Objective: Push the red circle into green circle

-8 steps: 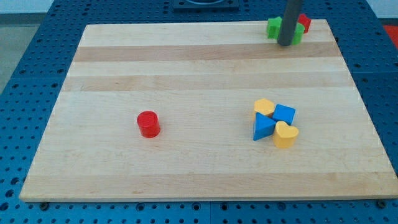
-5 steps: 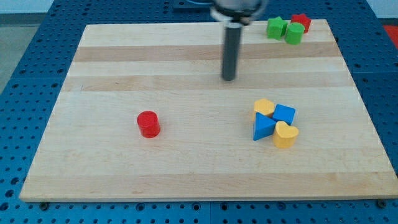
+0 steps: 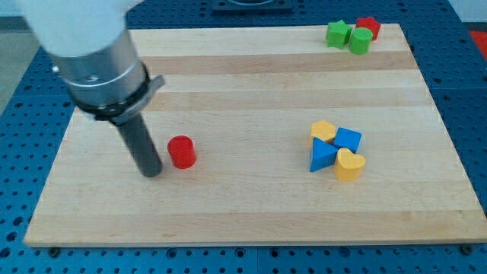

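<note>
The red circle (image 3: 182, 151) is a short red cylinder on the wooden board, left of the middle. My tip (image 3: 151, 173) rests on the board just to the view's left of it and slightly lower, a small gap apart. The green circle (image 3: 360, 41) is a green cylinder at the view's top right corner, between another green block (image 3: 338, 33) on its left and a red block (image 3: 369, 27) behind it.
A tight cluster sits right of the middle: an orange-yellow block (image 3: 323, 130), a blue block (image 3: 348, 139), a blue triangle (image 3: 322, 156) and a yellow block (image 3: 349, 164). The wooden board (image 3: 251, 205) lies on a blue perforated table.
My rod has swept from the green and red blocks at the top right, across the middle of the board, down to the left of the red circle. No block has moved.
</note>
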Controlling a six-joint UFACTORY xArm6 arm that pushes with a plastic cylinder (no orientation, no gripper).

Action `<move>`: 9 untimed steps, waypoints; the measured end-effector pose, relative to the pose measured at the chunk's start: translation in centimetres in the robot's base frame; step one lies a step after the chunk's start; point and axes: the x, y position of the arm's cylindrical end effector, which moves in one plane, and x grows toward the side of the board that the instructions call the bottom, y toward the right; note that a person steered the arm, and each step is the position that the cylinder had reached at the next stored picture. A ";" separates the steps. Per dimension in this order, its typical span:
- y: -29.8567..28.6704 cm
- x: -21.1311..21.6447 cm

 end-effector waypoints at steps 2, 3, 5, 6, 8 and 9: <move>4.8 -3.4; 8.6 -5.3; 17.8 -7.7; 21.5 -9.7; 21.2 -15.0; 21.7 -17.6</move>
